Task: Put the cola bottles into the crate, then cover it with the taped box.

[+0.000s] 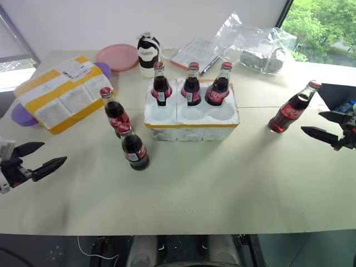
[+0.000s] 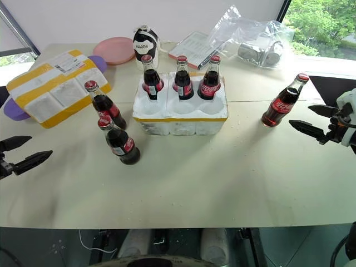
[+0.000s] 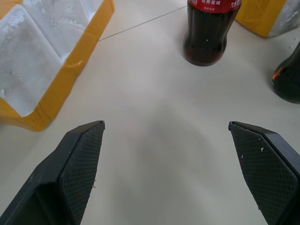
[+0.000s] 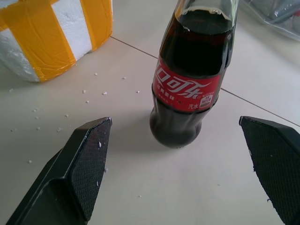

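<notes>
White foam crate (image 1: pixel 192 119) sits mid-tabletop (image 1: pixel 222 183) with three cola bottles (image 1: pixel 191 84) in its back wells; we see two more (image 1: pixel 125 136) standing just left of it and one (image 1: pixel 290 110) well to its right. Taped box (image 1: pixel 64 93) lies far left. Left hand (image 1: pixel 40 161) and right hand (image 1: pixel 327 127) are both spread wide, holding nothing. Right wrist view adds foam crumbs (image 4: pixel 84 96) by that lone bottle.
</notes>
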{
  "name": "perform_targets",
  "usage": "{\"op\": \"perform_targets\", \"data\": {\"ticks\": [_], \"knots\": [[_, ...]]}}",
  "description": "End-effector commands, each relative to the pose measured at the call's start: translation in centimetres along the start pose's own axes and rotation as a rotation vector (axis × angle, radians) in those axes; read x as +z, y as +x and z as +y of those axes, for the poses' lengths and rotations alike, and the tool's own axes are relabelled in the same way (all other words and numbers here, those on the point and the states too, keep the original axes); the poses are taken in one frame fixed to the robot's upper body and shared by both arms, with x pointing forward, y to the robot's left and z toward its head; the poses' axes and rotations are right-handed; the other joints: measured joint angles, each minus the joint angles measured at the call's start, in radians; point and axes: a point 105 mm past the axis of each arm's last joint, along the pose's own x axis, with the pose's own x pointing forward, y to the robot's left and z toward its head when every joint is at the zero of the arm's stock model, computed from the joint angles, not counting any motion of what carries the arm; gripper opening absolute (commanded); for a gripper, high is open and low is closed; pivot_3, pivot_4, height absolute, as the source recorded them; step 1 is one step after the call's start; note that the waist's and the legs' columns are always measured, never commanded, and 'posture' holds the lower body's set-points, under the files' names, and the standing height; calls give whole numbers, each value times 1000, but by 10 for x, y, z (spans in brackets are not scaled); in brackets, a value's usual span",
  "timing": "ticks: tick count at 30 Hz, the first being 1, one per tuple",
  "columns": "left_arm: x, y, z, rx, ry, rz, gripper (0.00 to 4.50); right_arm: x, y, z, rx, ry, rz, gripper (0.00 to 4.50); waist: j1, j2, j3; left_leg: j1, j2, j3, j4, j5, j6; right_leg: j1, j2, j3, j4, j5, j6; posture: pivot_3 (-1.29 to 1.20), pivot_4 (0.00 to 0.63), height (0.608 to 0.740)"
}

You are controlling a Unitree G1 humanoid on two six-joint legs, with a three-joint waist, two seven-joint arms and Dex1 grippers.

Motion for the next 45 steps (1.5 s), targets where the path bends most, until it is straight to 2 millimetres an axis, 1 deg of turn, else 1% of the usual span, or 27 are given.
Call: {"op": "perform_targets", "data": {"ticks": [1,5,7,9,14,17,19,21,25,27,31,32,36,40,45], "knots": [[10,-2,1,17,27,-39,4438,12,-3,-1,-7,-21,-38,4500,0,0,0,0,0,0,0,0,0,0,0,0,0,0,0,0,150,740],[9,-1,4,34,9,-39,4438,14,-2,0,-3,-9,-49,4500,3,0,0,0,0,0,0,0,0,0,0,0,0,0,0,0,150,740],[9,-1,4,28,1,-38,4438,13,-3,2,11,24,-52,4500,2,0,0,0,0,0,0,0,0,0,0,0,0,0,0,0,150,740],[11,0,3,16,-7,-48,4438,14,-3,5,34,46,-53,4500,2,0,0,0,0,0,0,0,0,0,0,0,0,0,0,0,150,740],[20,3,3,-8,-1,-75,4438,22,-7,12,71,14,-46,4500,3,0,0,0,0,0,0,0,-1,0,0,0,0,0,0,0,150,740],[28,8,-1,-66,-9,-95,4438,39,-10,23,139,26,-78,4500,4,0,0,0,0,0,0,1,-1,0,0,0,1,0,0,0,150,740],[37,12,-3,-109,-8,-112,4438,53,-12,35,205,27,-97,4500,5,0,0,0,0,0,0,1,-1,0,0,0,1,0,0,0,150,740],[46,18,-6,-155,-4,-129,4438,68,-15,52,285,18,-108,4500,6,0,0,1,0,0,0,1,-1,1,0,0,1,0,0,0,150,740],[54,41,-11,-230,23,-134,4438,95,-24,94,474,-8,-122,4500,8,0,0,1,0,-1,0,1,-1,1,0,0,2,0,0,0,150,740],[55,52,-12,-250,28,-135,4438,104,-26,108,524,-16,-137,4500,8,0,0,1,0,-1,0,1,-1,1,0,0,2,0,0,0,150,740],[58,84,-19,-314,42,-154,4438,130,-30,144,648,-53,-199,4500,8,-1,0,1,-1,-1,0,1,0,1,0,0,2,0,0,0,150,740],[58,90,-20,-326,45,-157,4438,135,-31,149,666,-52,-214,4500,8,-1,0,1,-1,-1,0,1,0,1,0,0,3,0,0,0,150,740],[62,113,-22,-352,48,-177,4438,146,-31,166,715,-64,-243,4500,8,-4,0,1,-1,-1,0,1,-1,1,0,0,3,1,0,0,150,740],[65,135,-29,-386,58,-184,4438,150,-32,175,728,-71,-251,4500,13,-6,1,1,-1,-1,1,1,0,2,0,0,3,1,0,0,150,740],[68,152,-32,-398,65,-196,4438,150,-33,184,741,-66,-253,4500,16,-7,1,1,-1,-1,1,1,0,2,0,0,3,1,0,0,150,740]]}}
